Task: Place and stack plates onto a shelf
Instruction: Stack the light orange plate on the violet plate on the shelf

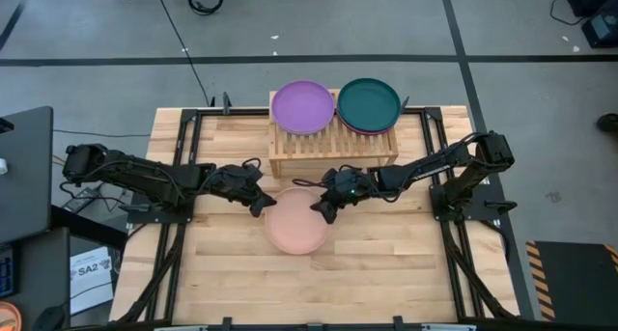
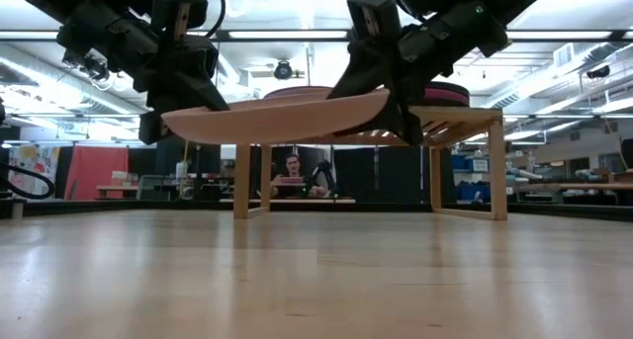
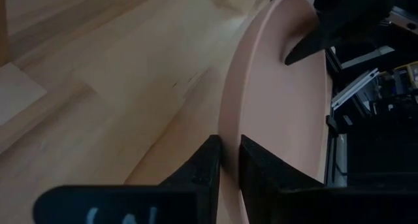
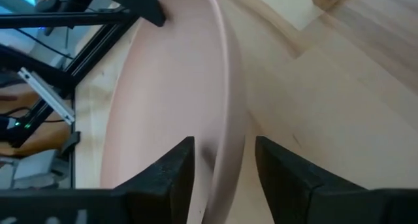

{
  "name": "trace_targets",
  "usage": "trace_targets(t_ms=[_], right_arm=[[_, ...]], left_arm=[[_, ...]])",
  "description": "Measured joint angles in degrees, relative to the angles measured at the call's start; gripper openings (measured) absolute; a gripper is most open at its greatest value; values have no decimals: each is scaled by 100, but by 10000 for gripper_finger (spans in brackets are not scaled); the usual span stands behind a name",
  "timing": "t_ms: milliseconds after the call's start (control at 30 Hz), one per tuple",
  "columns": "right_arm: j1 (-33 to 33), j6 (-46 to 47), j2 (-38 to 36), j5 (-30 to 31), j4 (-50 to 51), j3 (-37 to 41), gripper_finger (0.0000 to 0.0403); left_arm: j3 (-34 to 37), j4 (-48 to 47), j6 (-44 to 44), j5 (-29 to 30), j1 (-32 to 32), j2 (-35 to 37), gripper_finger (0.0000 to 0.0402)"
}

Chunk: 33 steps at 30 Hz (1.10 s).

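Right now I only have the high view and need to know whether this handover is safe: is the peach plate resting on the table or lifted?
Observer: Lifted. The low view shows the peach plate clear of the table, about level with the shelf top.
Operator: Who grips it?
Observer: The left gripper pinches its rim, per its wrist view.
Operator: And the right?
Observer: The right gripper straddles the opposite rim, open, with gaps either side.

Two matte-black jointed arms w/ angular dark claws, left (image 1: 259, 202), right (image 1: 323, 207).
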State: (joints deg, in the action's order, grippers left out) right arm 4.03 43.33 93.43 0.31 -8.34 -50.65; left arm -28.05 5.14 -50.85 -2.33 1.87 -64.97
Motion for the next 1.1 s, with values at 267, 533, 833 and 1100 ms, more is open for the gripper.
trace_targets(t_ms=[267,533,833,1100], right_arm=[[0,2,2,-309,-62,-1,170],[1,34,3,-596,-511,1,170],[-7,84,13,-681,-749,13,171],[-159,58,13,-1117,-686,8,170]], left_arm=[[-1,-71,-1,-23,0,0,37],[0,-169,0,-26,-1,-2,21],[-1,-281,6,-34,0,4,20],[-17,-365,-233,-283,-4,7,19]])
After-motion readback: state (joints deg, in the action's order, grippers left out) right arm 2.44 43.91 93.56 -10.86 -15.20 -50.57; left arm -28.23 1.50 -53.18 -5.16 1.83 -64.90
